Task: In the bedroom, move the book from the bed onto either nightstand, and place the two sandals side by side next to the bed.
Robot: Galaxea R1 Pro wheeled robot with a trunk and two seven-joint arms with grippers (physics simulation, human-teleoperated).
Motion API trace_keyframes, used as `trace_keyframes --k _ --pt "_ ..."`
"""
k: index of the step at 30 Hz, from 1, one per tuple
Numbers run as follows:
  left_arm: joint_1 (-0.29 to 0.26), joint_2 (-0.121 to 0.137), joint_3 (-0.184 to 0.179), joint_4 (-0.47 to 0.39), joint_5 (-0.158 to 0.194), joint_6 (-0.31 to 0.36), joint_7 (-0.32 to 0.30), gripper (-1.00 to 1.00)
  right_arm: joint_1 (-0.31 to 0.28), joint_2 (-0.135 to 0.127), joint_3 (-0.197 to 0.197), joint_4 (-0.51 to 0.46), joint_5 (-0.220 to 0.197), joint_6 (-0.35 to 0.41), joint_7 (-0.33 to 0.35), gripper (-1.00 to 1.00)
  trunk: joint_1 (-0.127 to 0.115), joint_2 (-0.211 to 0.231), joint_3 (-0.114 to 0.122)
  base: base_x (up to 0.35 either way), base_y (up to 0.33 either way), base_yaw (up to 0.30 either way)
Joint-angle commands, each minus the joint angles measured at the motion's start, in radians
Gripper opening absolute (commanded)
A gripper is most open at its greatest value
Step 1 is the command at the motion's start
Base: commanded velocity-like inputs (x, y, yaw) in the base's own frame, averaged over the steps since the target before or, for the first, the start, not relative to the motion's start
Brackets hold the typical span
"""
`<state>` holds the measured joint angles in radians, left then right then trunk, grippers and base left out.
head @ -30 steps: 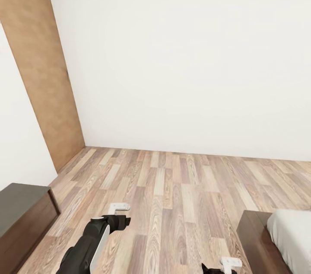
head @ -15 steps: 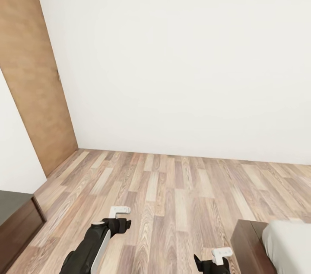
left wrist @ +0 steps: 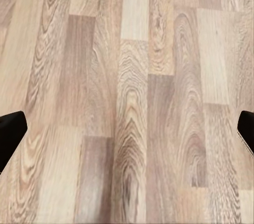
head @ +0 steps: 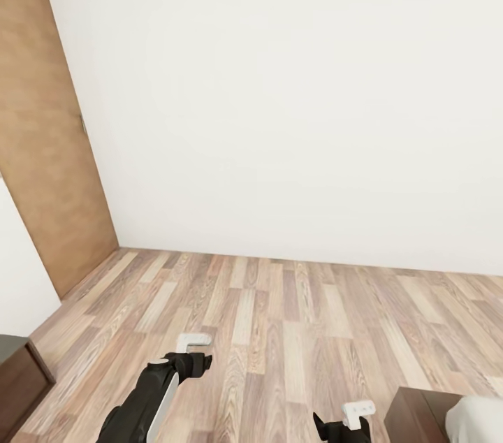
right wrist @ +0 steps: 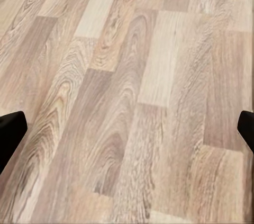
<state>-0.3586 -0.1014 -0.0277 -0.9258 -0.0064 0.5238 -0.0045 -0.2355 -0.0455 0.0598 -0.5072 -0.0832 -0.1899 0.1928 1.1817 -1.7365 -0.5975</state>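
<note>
Where the head view's lower right corner cuts it off, the bed (head: 439, 420) shows just a dark brown frame corner and a sliver of pale mattress — the book cannot be seen on that part. Left claw (head: 193, 352) and right claw (head: 355, 413) hang over the wood-plank floor (head: 279, 317); each wrist view shows dark fingertips (left wrist: 10, 131) spread wide, gripping nothing. A brown door (head: 42, 149) meets plain white walls (head: 293, 100); a dark cabinet (head: 17, 376) is cropped at left.
</note>
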Motion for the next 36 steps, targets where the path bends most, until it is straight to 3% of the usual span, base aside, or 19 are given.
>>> trace_keyframes --k 1,36 --pt "0.0 0.0 0.0 -0.001 -0.001 0.005 0.0 1.0 -0.001 -0.001 0.006 0.001 -0.009 -0.003 0.001 1.0 0.0 0.0 -0.001 0.288 -0.193 0.0" --pt "0.0 0.0 0.002 -0.002 0.002 0.004 -0.002 1.0 -0.001 0.0 0.006 0.025 -0.007 -0.004 -0.001 1.0 0.0 0.0 -0.001 0.327 -0.017 0.012"
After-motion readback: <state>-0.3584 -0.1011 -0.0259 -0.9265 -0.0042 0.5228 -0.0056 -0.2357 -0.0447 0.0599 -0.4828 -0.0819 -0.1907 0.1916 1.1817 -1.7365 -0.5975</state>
